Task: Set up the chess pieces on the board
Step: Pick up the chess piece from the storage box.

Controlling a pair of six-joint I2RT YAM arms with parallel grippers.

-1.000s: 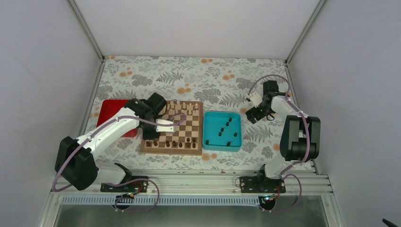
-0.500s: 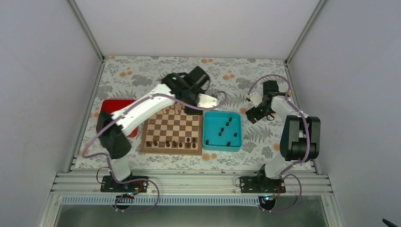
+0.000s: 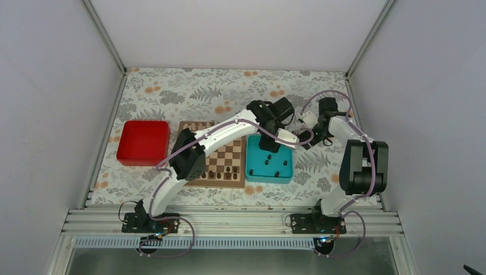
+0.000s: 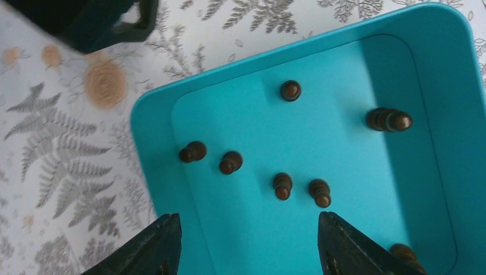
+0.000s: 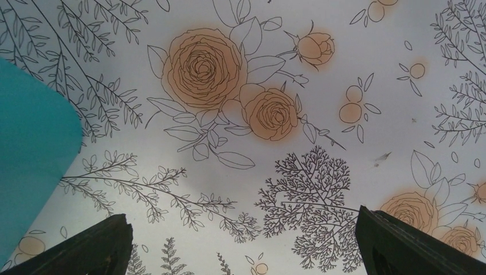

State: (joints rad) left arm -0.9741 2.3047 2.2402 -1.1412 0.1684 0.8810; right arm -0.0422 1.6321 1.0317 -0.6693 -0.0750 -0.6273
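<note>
The board [image 3: 229, 156] lies mid-table with a few dark chess pieces [image 3: 227, 170] along its near rows. More dark chess pieces [image 4: 282, 185] lie scattered in the teal tray [image 4: 155, 172], among them a taller one [image 4: 388, 120] standing upright. My left gripper [image 4: 247, 229] hovers above the tray [image 3: 269, 179], jaws open with nothing between them; two pieces lie just beyond the fingertips [image 4: 166, 229]. In the top view the left arm stretches across the board to the left gripper [image 3: 269, 143]. My right gripper [image 5: 243, 229] stands open over the flowered cloth, right of the tray.
A red tray [image 3: 143, 142] sits left of the board. Pale pieces [image 3: 198, 126] stand on the board's far row. The right gripper [image 3: 309, 136] hangs close to the teal tray's far right corner [image 5: 28, 154], and its dark body [image 4: 103, 23] shows past the tray.
My left arm has swung from the board's left side, over its far edge, to above the teal tray, and its jaws have opened. The right arm has not moved.
</note>
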